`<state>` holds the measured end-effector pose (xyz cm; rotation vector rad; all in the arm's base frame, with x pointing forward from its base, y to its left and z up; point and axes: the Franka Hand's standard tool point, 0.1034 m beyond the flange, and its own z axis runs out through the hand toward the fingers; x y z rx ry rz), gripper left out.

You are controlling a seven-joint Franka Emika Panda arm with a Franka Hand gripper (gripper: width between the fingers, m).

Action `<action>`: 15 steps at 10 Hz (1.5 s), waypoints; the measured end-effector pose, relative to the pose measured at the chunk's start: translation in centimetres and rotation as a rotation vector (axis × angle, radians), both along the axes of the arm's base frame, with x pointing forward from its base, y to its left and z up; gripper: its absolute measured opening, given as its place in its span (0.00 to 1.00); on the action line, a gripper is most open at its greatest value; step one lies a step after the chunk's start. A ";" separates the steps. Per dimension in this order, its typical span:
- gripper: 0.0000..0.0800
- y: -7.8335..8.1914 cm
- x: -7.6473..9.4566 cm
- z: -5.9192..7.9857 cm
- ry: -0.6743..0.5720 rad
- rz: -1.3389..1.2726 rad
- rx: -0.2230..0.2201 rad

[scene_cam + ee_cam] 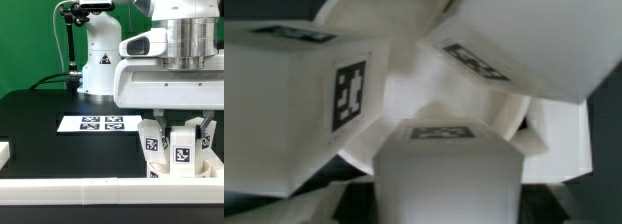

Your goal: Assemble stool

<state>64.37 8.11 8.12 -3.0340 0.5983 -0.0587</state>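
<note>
On the black surface (40, 115), the marker board (98, 123) lies clear; at the exterior view's right, closed fingers (183, 135) grip a leg (181, 152) upright over the seat (180, 172). Tilting it while seating looks essential.

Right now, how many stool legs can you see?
3, clustered under the gripper at the exterior view's right: left leg, middle leg, right leg. The gripper may hide more.

Legs (168, 143) stand in the seat (180, 171); marker board (98, 123) behind, toward the exterior view's left.
</note>
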 end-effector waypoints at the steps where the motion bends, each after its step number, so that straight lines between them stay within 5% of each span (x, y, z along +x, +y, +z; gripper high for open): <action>1: 0.42 0.0 0.0 0.0 0.002 -0.049 0.003; 6: 0.42 0.3 0.0 0.0 0.014 -0.338 0.033; 15: 0.42 1.8 0.4 -0.1 0.060 -1.170 0.174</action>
